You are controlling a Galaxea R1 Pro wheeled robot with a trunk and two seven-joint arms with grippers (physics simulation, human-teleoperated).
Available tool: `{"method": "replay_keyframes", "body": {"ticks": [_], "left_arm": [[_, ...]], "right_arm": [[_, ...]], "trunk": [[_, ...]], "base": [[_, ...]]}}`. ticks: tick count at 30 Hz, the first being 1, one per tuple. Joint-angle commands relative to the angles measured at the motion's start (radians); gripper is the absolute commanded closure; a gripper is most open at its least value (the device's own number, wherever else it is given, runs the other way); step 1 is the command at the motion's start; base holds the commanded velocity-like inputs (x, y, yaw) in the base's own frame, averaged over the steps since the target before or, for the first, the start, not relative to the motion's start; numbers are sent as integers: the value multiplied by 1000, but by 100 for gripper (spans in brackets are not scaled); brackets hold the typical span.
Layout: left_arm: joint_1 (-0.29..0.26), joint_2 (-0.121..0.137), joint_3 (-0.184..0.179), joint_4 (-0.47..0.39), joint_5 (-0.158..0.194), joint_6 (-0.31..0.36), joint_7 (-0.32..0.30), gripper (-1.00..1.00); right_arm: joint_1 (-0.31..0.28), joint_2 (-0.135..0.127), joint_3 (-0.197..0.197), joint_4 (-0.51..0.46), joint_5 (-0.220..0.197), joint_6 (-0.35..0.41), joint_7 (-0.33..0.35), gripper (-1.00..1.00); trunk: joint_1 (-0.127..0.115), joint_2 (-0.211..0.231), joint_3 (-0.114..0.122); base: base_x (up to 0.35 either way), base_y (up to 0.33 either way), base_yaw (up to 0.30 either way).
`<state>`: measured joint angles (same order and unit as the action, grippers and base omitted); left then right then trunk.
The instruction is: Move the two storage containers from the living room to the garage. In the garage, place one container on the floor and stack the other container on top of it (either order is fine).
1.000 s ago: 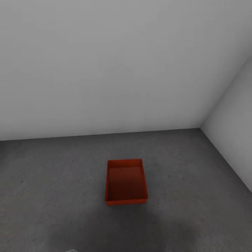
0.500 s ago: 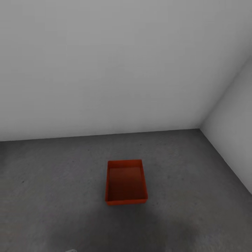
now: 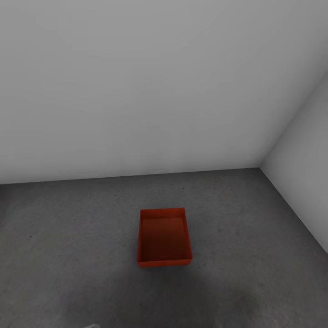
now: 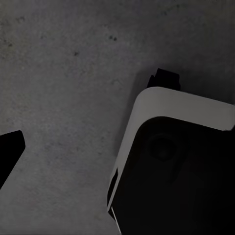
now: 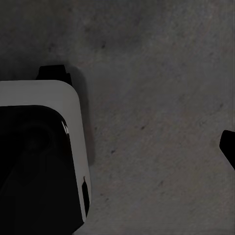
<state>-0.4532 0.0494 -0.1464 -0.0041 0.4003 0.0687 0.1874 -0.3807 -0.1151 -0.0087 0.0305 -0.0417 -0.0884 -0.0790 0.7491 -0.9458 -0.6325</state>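
Head view shows one red-orange storage container (image 3: pixel 164 237) open-top on the garage's concrete floor (image 3: pixel 68 237), bare floor on every side, well apart from both grey walls (image 3: pixel 136 82); each claw's state I cannot tell.

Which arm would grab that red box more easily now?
Hard to say: the storage container sits centred ahead on the floor, favouring neither side. Both wrist views show bare concrete.

Lighting: soft, even, diffuse; walls (image 3: pixel 136 82) pale, no glare. Floor (image 3: pixel 68 228) carries a broad dim shadow at the head view's lower edge. Wrist views dim, slightly soft, grainy.
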Motion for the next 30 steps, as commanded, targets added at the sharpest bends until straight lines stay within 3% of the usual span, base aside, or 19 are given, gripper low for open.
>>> {"method": "replay_keyframes", "body": {"ticks": [1, 30], "left_arm": [[0, 0, -9, -1, 8, 4, 3, -100], [0, 1, -8, -1, 8, 4, 3, -100]], "right_arm": [[-1, 0, -1, 3, -4, -7, -1, -100], [-1, 0, -1, 3, -4, -7, -1, -100]], "trunk": [[-4, 7, 3], [-115, 210, 93]], "base": [[0, 0, 0], [0, 0, 0]]}}
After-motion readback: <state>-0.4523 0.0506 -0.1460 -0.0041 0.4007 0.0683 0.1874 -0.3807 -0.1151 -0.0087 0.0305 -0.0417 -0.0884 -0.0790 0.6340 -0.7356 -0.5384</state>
